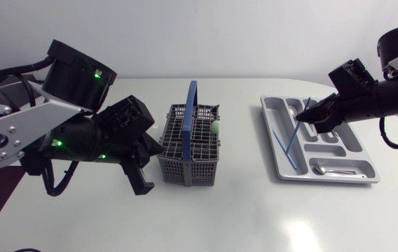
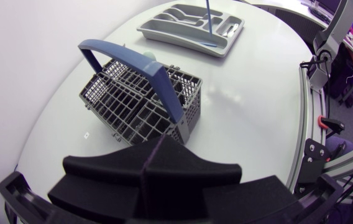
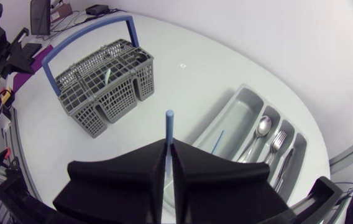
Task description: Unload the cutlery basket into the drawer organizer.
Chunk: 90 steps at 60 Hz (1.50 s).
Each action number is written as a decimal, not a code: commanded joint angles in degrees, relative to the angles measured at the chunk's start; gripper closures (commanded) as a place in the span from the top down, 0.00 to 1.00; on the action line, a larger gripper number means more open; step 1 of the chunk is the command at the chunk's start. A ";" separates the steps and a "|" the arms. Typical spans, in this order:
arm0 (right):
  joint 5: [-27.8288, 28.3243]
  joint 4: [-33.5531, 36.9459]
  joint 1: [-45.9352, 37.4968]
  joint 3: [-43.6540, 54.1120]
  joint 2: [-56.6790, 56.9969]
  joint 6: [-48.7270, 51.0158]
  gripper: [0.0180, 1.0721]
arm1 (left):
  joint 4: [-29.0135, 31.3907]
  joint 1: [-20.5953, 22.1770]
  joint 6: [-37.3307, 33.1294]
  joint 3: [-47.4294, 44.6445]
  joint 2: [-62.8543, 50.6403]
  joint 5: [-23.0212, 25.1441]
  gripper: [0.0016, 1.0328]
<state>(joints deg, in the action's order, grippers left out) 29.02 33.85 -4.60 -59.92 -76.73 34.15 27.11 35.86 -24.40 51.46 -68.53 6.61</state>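
Cutlery basket [image 1: 190, 150], a grey plastic lattice box with a tall, arched blue handle [image 1: 191, 105], sits at the centre of the frame on the glossy white table [image 1: 255, 217]. Something small and pale green [image 1: 215, 128] shows inside near its right wall. Just left of the basket, not touching it, the left gripper [image 2: 155, 146] hangs low with its matte black wedge fingers pressed flat together and nothing between them.

Further right lies the drawer organizer [image 1: 367, 171], a smooth grey moulded tray with rounded compartments. A shiny metal spoon [image 1: 325, 170] rests in the crosswise slot at its lower end, and a fork [image 3: 277, 144] lies in one of the lengthwise slots. A thin blue stick [image 1: 296, 161] lies in the long left compartment.

Over the tray, toward the upper right, the right gripper [image 1: 305, 116] is clamped on a second blue stick [image 3: 169, 124], a slim round rod that tilts as it points down into the tray.
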 commanded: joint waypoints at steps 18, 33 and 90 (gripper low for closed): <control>0.69 -3.08 -3.92 1.74 -10.02 1.44 0.06 | -0.04 1.23 0.67 0.04 0.59 -1.07 0.08; -0.01 -5.28 -4.01 0.95 -14.50 0.39 0.06 | -0.04 1.23 0.58 -0.49 1.21 -1.07 0.08; -5.72 -11.26 -4.01 -14.08 -37.09 -7.96 0.09 | 0.22 1.06 0.23 -1.36 2.44 -1.34 0.08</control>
<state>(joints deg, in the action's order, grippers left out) 25.52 24.03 -8.54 -73.69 -112.01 26.09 27.14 36.58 -24.40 51.35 -66.76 5.65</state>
